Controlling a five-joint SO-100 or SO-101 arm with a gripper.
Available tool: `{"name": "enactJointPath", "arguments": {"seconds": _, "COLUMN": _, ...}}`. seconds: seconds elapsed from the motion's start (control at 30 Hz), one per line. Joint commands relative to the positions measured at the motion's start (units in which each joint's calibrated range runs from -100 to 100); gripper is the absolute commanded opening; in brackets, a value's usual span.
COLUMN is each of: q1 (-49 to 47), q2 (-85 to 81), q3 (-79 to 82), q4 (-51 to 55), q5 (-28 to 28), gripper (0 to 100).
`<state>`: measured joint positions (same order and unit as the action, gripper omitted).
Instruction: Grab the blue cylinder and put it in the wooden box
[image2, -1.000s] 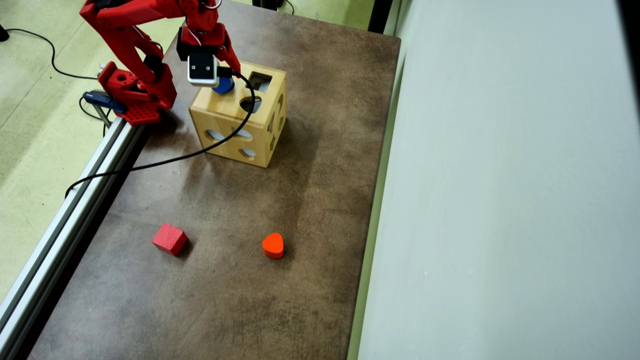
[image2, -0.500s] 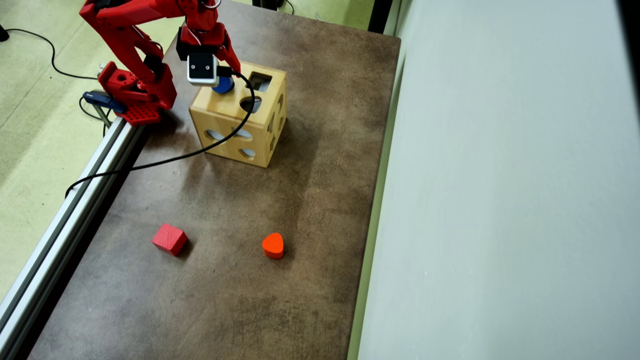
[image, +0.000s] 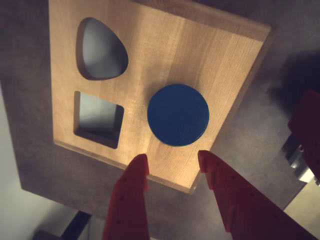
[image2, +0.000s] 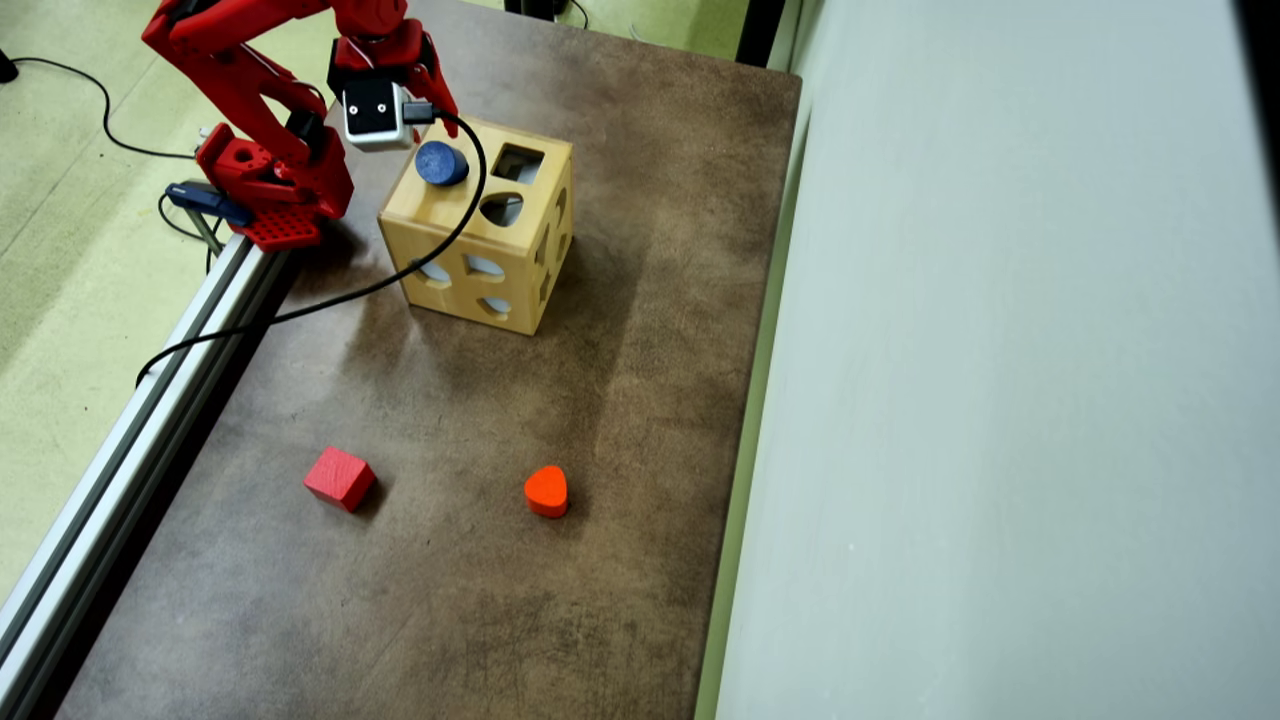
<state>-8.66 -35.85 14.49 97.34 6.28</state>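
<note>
On top of the wooden box, the blue cylinder sits at its round hole.
From the gripper, whose red fingers are slightly open and hold nothing, the cylinder lies toward twelve o'clock in the wrist view, axis upright; it seems only partly sunk, though that is hard to judge.

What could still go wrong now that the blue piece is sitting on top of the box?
The blue cylinder stands on the wooden box, seemingly plugging its round hole rather than dropped inside; it may stay stuck. The open tool hangs just beside it, touching nothing, and a careless move could knock it off toward the table.
</note>
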Motion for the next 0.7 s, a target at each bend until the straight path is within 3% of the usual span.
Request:
{"name": "enactJointPath", "arguments": {"seconds": 0.0, "q1": 0.34, "q2": -2.84, "q3": -2.77, "q4": 0.57, "q5": -0.2, "gripper": 16}}
{"name": "enactJointPath", "arguments": {"seconds": 0.2, "q1": 5.24, "q2": -2.92, "q3": -2.86, "q4": 0.49, "q5": -1.17, "gripper": 10}}
{"name": "enactJointPath", "arguments": {"seconds": 0.67, "q1": 10.59, "q2": 2.17, "q3": -1.97, "q4": 0.01, "q5": -0.88, "gripper": 10}}
